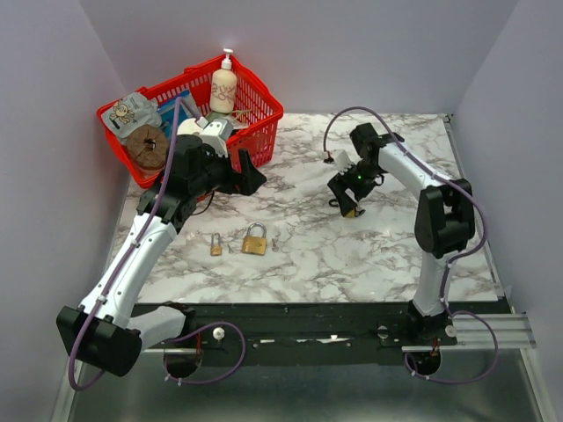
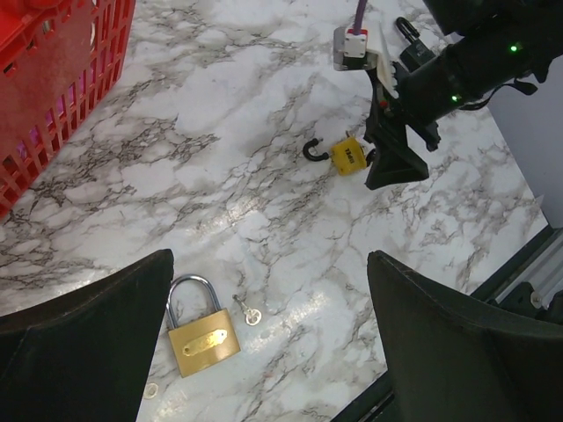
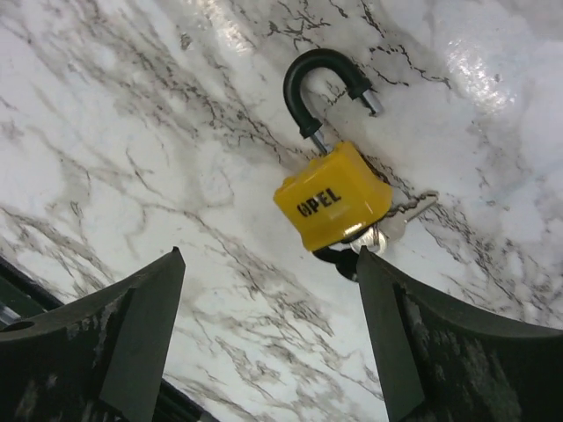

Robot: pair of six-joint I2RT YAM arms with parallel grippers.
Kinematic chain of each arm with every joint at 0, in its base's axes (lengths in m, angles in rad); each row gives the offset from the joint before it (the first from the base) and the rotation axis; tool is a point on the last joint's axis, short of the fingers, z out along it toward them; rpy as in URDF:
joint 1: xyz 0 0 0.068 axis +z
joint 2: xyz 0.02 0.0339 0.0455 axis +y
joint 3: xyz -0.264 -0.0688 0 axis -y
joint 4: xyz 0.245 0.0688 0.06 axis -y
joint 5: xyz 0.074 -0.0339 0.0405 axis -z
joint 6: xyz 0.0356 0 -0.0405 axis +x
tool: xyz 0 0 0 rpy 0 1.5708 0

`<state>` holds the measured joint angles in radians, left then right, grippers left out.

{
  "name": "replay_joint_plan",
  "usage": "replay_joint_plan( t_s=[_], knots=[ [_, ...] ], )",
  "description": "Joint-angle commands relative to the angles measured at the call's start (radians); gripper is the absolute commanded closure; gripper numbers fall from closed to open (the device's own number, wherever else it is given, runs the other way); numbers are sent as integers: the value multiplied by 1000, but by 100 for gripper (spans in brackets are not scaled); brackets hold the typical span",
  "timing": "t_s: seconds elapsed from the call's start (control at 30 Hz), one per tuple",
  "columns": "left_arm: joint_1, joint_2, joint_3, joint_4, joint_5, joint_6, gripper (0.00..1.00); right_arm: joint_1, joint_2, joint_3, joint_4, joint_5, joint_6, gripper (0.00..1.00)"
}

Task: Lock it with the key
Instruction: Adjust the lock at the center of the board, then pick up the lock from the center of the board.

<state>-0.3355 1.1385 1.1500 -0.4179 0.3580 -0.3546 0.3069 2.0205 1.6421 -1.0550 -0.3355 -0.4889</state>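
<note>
Yellow padlock (image 3: 332,200) is lying on the counter (image 3: 106,132), shackle (image 3: 308,75) swung open, keys (image 3: 400,215) at its base; my right hand (image 3: 268,262) is hovering just above it, fingers (image 3: 97,352) apart, gripping nothing.

A white worktop (image 1: 369,259) veined in grey fills the space, glossy enough to catch bright glare from overhead light. Plain pale lilac surfaces close it in: far wall (image 1: 352,53), left wall (image 1: 44,158), right wall (image 1: 519,114). A dark rail (image 1: 308,325) runs along its near edge.
</note>
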Motion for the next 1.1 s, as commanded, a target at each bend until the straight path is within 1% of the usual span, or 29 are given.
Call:
replay_joint_plan(
  t_s=[0.0, 0.07, 0.1, 0.2, 0.37, 0.7, 0.9, 0.97, 1.07],
  knots=[
    [7, -31, -1, 16, 67, 46, 1, 3, -126, -69, 82, 1, -296, 10],
    [7, -34, -1, 22, 88, 62, 1, 3, -146, -112, 142, 54, -431, 8],
    [7, -37, -4, 27, 93, 63, 1, 3, -138, -119, 156, 67, -457, 8],
    [7, -45, -12, 51, 102, 59, 1, 3, -91, -84, 116, 49, -530, 8],
    [9, -55, -15, 56, 110, 63, 1, 3, -63, -87, 153, 6, -612, 8],
    [10, -74, -35, 74, 108, 77, 1, 11, 1, -82, 132, -30, -677, 9],
    [15, -72, -49, 76, 105, 74, 1, 32, -11, -152, 165, -14, -692, 12],
    [15, -71, -49, 80, 105, 74, 1, 40, -9, -165, 174, -13, -689, 14],
    [16, -71, -49, 82, 102, 72, 1, 54, -12, -191, 199, 7, -688, 21]
  ],
)
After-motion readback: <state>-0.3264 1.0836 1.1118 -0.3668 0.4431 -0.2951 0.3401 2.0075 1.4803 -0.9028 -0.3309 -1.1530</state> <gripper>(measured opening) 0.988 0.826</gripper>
